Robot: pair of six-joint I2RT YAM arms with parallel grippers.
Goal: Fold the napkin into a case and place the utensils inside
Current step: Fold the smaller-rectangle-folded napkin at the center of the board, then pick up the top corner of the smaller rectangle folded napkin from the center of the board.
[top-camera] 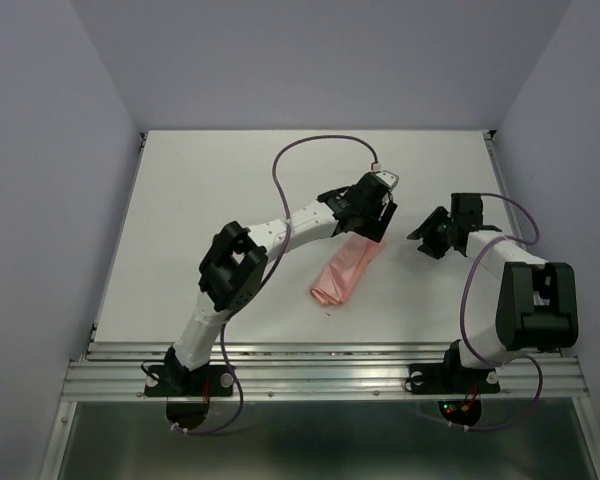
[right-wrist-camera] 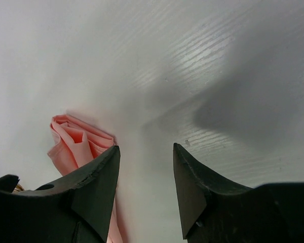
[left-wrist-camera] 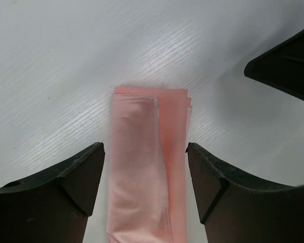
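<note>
Table (top-camera: 180, 220): white, bearing every item below. Left arm (top-camera: 280, 232): reaches from 7 o'clock toward 1 o'clock, ending over the far end of the case. Right arm (top-camera: 525, 300): folded back at 4 o'clock, its wrist turned toward the table's centre. Case (top-camera: 342, 272): salmon-pink layered strip lying flat near mid-table, long axis from 1 o'clock (far end) to 7 o'clock (near end) in the top view. Left gripper (left-wrist-camera: 145, 152): jaws spread wide, one finger on each side of the strip and neither gripping it; in its own view the strip runs from 6 to 12 o'clock, square end just beyond the fingertips. Right gripper (right-wrist-camera: 146, 152): jaws parted, only bare table between them; the case's layered end lies at its 9 o'clock, just beside one finger. The left gripper is plainly the nearer. Utensils: none clearly seen; a gold glint (right-wrist-camera: 18, 188) at 8 o'clock in the right wrist view is too small to identify.
</note>
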